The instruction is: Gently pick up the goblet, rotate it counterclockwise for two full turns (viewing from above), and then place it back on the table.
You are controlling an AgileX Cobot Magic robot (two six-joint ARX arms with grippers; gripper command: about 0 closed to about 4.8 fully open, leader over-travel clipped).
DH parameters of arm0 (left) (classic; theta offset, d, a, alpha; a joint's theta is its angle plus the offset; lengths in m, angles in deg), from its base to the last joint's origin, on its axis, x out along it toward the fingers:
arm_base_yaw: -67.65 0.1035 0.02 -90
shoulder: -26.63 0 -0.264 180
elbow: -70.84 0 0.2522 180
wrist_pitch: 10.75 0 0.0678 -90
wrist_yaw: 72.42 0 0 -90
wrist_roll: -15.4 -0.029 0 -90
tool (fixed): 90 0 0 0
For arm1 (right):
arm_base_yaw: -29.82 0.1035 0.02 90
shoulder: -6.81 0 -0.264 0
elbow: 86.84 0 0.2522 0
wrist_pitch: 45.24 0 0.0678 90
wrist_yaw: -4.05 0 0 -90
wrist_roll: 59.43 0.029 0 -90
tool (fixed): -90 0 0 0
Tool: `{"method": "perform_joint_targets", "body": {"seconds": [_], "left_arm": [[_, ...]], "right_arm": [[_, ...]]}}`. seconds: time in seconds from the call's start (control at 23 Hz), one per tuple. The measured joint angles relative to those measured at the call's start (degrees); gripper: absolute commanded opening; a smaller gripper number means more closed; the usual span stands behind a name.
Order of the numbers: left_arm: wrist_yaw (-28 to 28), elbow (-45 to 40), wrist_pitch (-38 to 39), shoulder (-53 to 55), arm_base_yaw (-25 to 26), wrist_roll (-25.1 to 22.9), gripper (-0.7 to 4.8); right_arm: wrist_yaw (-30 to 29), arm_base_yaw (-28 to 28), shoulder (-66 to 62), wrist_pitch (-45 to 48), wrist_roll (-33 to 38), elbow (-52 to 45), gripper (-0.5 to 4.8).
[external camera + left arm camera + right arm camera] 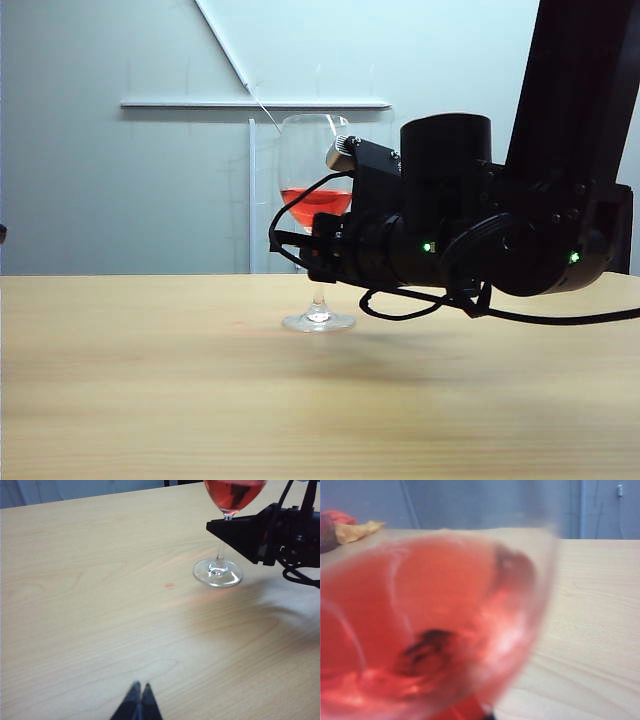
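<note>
The goblet [316, 215] stood upright on the counter [150, 390], its round foot flat on the wood and red liquid filling the lower part of the bowl. In the exterior view it sat near the middle of the counter, partly hidden by the right arm reaching in from the right.

The right hand [227, 530] was level with the stem, just under the bowl. In the left wrist view its dark fingers [240, 535] came to a wedge against the thin stem, above the foot. Whether they were actually clamped on the stem I could not tell; the stem passed behind the dark tip there. The right wrist view was almost filled by the blurred red bowl, very close to the lens, with a strip of counter beyond it.

The left hand [139, 702] hung well apart from the goblet, over bare wood, its two dark fingertips pressed together with nothing between them.

A small reddish spot [170, 585] lay on the counter near the foot.
</note>
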Motion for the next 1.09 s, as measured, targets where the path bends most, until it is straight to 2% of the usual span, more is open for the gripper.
{"method": "perform_joint_targets", "body": {"seconds": [0.35, 0.57, 0.78, 0.91, 1.04, 1.09], "left_arm": [[-0.02, 0.0, 0.0, -0.02, 0.0, 0.0, -0.05], [0.0, 0.0, 0.0, -0.02, 0.0, 0.0, -0.05], [-0.02, 0.0, 0.0, -0.02, 0.0, -0.02, -0.05], [0.0, 0.0, 0.0, -0.04, 0.0, 0.0, -0.05], [-0.02, 0.02, 0.02, -1.31, 0.0, 0.0, -0.05], [-0.02, 0.0, 0.02, -2.49, 0.0, 0.0, -0.05]], "right_arm": [[1.31, 0.07, 0.0, 0.55, 0.17, 0.04, -0.06], [5.07, 0.57, 0.63, -0.09, -1.6, -0.33, -0.06], [11.91, 2.54, 5.62, -5.4, -6.97, -1.9, -0.06], [16.79, 4.79, 12.15, -11.32, -15.19, -1.92, -0.06], [17.66, 5.95, 13.97, -14.4, -21.35, -1.95, -0.06], [18.4, 6.6, 14.36, -16.13, -25.42, -1.95, -0.06]]}}
